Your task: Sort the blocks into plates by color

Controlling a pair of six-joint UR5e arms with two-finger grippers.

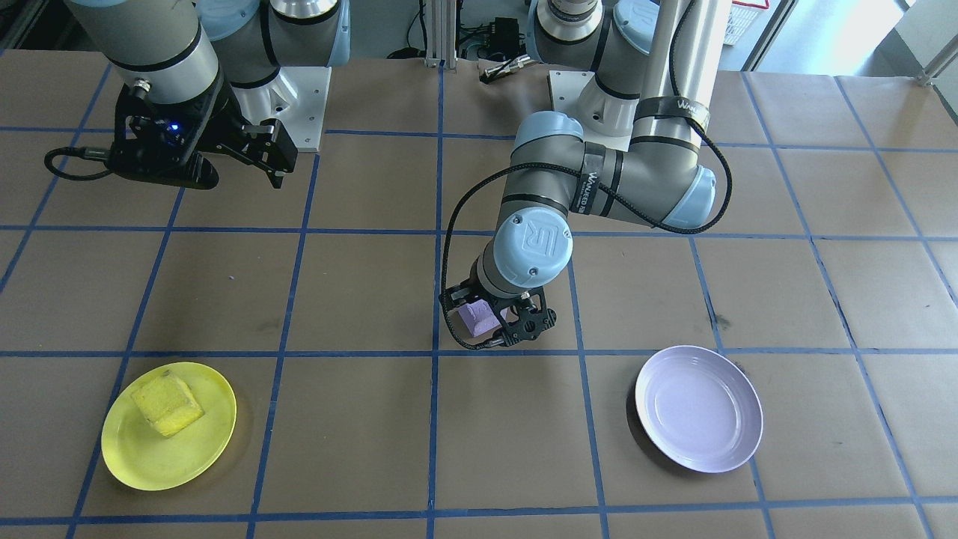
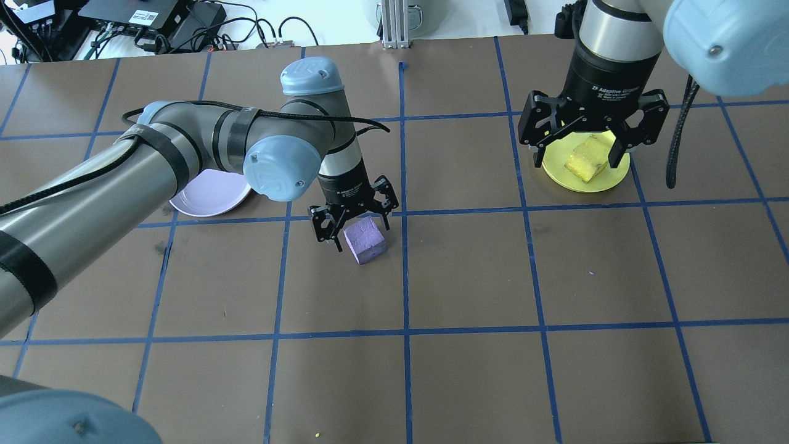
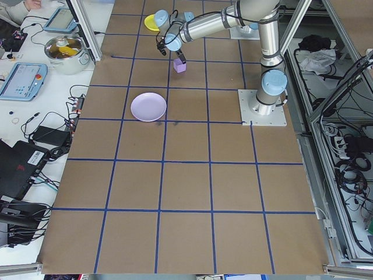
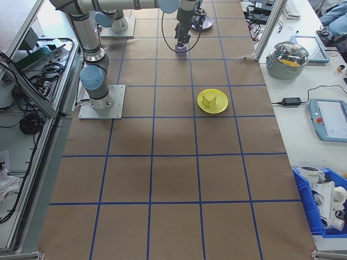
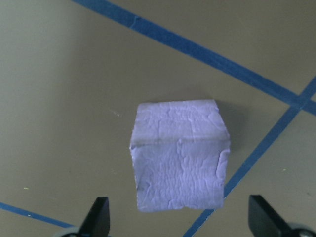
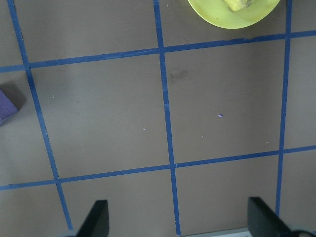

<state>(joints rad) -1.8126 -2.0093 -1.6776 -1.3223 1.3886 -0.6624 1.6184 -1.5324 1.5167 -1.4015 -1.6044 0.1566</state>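
Looking from over the robot's shoulders, we find one block (image 2: pixel 365 240) lying on the desk (image 2: pixel 468 370) near its middle, between the spread fingers (image 2: pixel 322 229) of the left gripper (image 2: pixel 360 231). From there, one plate (image 2: pixel 209 192) lies at ten o'clock, well apart, partly behind the left arm (image 2: pixel 185 148). The other plate (image 2: pixel 585 180) lies at two o'clock, with the second block (image 2: pixel 585 159) in it. The right gripper (image 2: pixel 576 154) hangs raised, fingers apart, on the robot's side of that plate.

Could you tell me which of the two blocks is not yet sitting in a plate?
The purple block: it rests on the bare table under the left tool, while the yellow block already lies in the yellow plate.
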